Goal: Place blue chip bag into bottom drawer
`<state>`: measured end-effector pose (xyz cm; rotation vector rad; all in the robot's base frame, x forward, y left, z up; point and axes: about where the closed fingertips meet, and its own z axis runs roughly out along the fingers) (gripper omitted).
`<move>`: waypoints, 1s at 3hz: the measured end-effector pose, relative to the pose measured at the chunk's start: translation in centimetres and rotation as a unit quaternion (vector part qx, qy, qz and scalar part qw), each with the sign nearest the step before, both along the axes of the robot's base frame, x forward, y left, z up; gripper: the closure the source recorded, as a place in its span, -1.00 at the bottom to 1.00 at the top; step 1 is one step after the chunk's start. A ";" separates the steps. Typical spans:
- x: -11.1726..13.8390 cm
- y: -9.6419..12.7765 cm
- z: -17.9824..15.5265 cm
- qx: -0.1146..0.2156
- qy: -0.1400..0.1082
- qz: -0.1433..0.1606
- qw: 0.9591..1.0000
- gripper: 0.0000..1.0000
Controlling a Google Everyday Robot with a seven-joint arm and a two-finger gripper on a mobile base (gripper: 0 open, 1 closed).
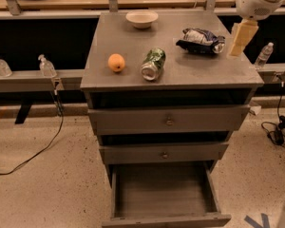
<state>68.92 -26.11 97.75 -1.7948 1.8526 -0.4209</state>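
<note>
My one camera looks down from above and in front of the bench point(190, 75), facing its drawer fronts, tilted enough to see the whole top and into the open bottom drawer point(164, 194). It stands fairly near: the bench fills the middle. My end effector point(238, 44) shows at upper right, by the bench's right rear corner

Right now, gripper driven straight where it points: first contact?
The gripper points down over the cabinet top near its right edge: likely hits it first, beside the blue chip bag; depth unclear.
</note>
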 end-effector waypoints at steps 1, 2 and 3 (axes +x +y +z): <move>6.1 0.8 1.0 0.050 -0.065 0.000 0.997 -1.00; 10.4 1.0 2.0 0.061 -0.110 -0.022 0.992 -0.66; 13.0 0.6 0.6 0.063 -0.112 -0.055 0.990 -0.17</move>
